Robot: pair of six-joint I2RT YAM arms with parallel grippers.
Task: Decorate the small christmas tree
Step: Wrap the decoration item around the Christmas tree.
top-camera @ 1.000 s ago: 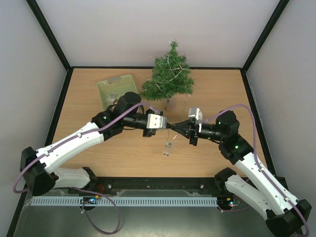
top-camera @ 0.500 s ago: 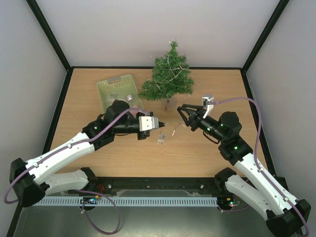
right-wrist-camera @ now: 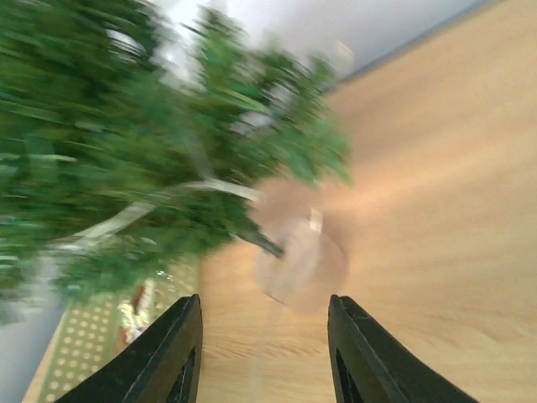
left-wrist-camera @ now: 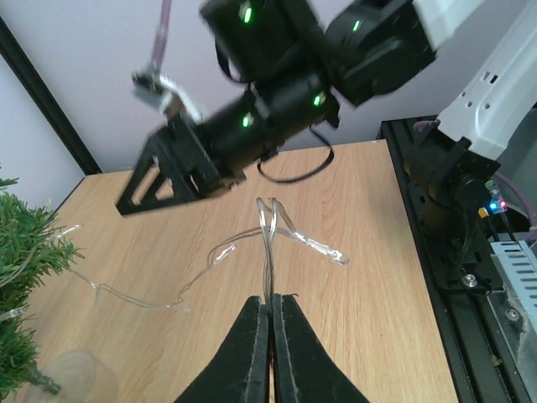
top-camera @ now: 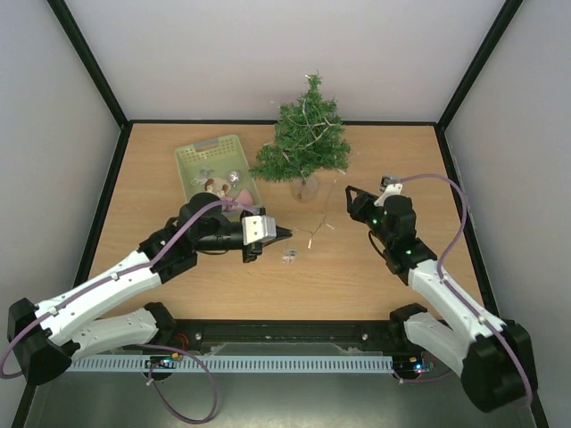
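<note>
The small christmas tree (top-camera: 308,135) stands at the back centre in a clear base (top-camera: 304,188), with a thin clear light string (top-camera: 314,232) draped on it and trailing down to the table. My left gripper (top-camera: 284,234) is shut on a loop of that string (left-wrist-camera: 270,252) in front of the tree. My right gripper (top-camera: 354,201) is open and empty, right of the tree base and pointing at it. In the right wrist view the blurred tree (right-wrist-camera: 151,143) and base (right-wrist-camera: 302,260) lie ahead of the open gripper (right-wrist-camera: 264,336).
A pale green basket (top-camera: 192,160) with several ornaments sits left of the tree; it also shows in the right wrist view (right-wrist-camera: 84,357). The right arm (left-wrist-camera: 252,117) fills the far side of the left wrist view. Black frame walls edge the table.
The grippers met over the table centre. The right one let go of the string, opened and swung right toward the tree base. The left one drew back left, still holding the string.
</note>
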